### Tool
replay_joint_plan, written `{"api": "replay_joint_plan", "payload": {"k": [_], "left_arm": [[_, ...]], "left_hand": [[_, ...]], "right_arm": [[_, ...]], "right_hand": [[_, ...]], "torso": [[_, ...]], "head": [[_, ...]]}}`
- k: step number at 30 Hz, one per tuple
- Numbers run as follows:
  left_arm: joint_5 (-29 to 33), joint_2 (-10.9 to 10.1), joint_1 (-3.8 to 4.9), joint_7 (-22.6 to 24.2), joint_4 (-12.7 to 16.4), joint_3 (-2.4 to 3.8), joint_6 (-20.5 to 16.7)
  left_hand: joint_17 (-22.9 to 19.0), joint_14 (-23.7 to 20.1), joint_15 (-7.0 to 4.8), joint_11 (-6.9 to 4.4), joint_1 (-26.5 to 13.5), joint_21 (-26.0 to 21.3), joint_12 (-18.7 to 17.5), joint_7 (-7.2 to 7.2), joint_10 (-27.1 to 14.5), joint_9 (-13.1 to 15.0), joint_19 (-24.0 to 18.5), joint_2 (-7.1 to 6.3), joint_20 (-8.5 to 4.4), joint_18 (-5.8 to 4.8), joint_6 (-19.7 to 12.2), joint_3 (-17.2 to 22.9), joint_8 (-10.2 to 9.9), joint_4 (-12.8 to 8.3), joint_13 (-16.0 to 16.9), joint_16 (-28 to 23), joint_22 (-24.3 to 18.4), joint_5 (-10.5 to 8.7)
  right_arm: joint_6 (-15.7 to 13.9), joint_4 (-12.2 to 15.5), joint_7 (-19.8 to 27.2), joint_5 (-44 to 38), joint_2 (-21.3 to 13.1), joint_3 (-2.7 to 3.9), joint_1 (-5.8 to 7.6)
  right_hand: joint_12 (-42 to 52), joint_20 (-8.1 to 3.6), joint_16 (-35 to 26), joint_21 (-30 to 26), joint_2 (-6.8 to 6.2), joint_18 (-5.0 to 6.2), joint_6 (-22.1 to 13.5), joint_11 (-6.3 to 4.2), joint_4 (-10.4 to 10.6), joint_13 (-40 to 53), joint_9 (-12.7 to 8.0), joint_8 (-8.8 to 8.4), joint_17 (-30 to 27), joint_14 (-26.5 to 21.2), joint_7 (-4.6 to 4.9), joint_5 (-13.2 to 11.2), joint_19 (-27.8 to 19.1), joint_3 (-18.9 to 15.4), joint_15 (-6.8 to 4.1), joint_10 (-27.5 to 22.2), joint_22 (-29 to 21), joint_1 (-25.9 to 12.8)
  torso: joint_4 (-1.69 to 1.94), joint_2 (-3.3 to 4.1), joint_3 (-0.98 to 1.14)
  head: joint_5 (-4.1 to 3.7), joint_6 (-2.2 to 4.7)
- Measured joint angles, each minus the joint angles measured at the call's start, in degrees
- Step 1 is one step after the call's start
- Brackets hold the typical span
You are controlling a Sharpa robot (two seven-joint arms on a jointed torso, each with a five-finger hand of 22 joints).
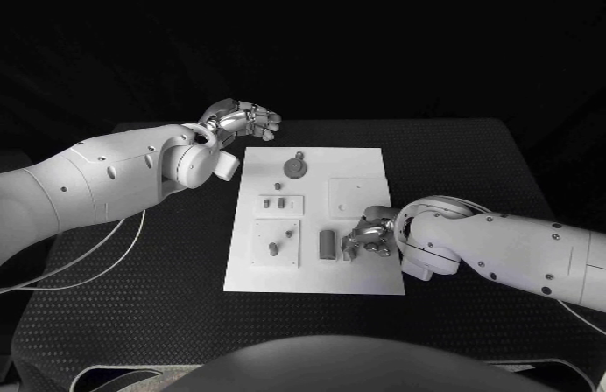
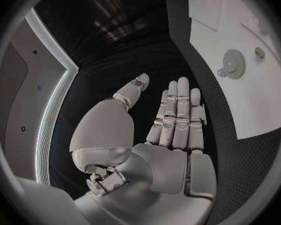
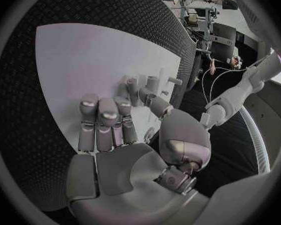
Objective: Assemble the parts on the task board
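Left hand (image 1: 240,119) hovers off the board (image 1: 366,274), fingers straight, empty. Right hand (image 1: 368,234) curls over a part (image 1: 327,243); grip unclear.

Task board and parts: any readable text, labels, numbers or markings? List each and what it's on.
None readable.
Task board: plain white, no print visible in the head view or either wrist view.
Parts, e.g. the gear and the block: no markings can be made out; too small to tell.
Left hand and right hand: no lettering visible.
Table: plain black, textured, no text.
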Motion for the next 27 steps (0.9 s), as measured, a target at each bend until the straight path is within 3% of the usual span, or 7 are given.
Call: {"api": "replay_joint_plan", "payload": {"k": [4, 7, 27], "left_arm": [[0.0, 0.0, 0.00, 0.0, 0.0, 0.00, 0.0], [0.0, 0.0, 0.00, 0.0, 0.0, 0.00, 0.0], [0.0, 0.0, 0.00, -0.1, -0.2, 0.00, 0.1]], "left_hand": [[0.0, 0.0, 0.00, 0.00, 0.0, 0.0, 0.0, 0.00, 0.0, 0.0, 0.0, 0.00, 0.00, 0.00, 0.0, 0.0, 0.0, 0.0, 0.0, 0.0, 0.0, 0.00], [0.1, 0.0, 0.00, 0.00, 0.0, 0.0, 0.0, 0.00, 0.0, 0.0, 0.0, 0.00, 0.00, 0.00, 0.0, 0.0, 0.0, 0.0, 0.0, 0.0, 0.0, 0.00], [0.2, 0.0, 0.00, 0.00, 0.0, 0.0, 0.0, 0.00, 0.0, 0.0, 0.0, 0.00, 0.00, 0.00, 0.0, 0.0, 0.0, 0.0, 0.0, -0.2, 0.0, 0.00]], "right_arm": [[0.1, 0.0, 0.1, 0.0, -0.1, 0.00, 0.00], [0.2, 0.0, 0.2, 0.1, -0.1, 0.01, 0.01], [0.9, 1.5, 1.2, 0.8, -1.7, -0.03, -0.10]], "right_hand": [[0.0, 0.00, 0.0, 0.0, -1.79, 0.00, 0.0, 0.00, 0.3, 0.0, -0.1, 0.00, 0.0, 0.0, -0.01, 0.0, 0.0, -1.1, 0.00, 0.0, 0.0, -1.1], [0.0, -0.13, 0.0, 0.0, -2.21, 0.01, 0.0, -0.13, 0.5, 0.1, -0.1, 0.00, 0.1, -0.1, -0.02, 0.0, 0.1, -1.3, -0.15, -0.1, -0.1, -0.8], [0.0, -0.46, 0.0, 0.0, -2.51, 0.03, 0.1, -0.20, 1.1, 0.1, 0.1, -0.04, 0.1, -0.2, -0.09, 0.0, 0.0, -1.9, -0.22, -0.2, -0.3, -0.5]], "torso": [[0.02, 0.00, 0.01], [0.03, 0.00, 0.00], [-0.01, -0.02, 0.04]], "head": [[0.04, 0.00], [0.09, 0.00], [0.32, 0.00]]}}
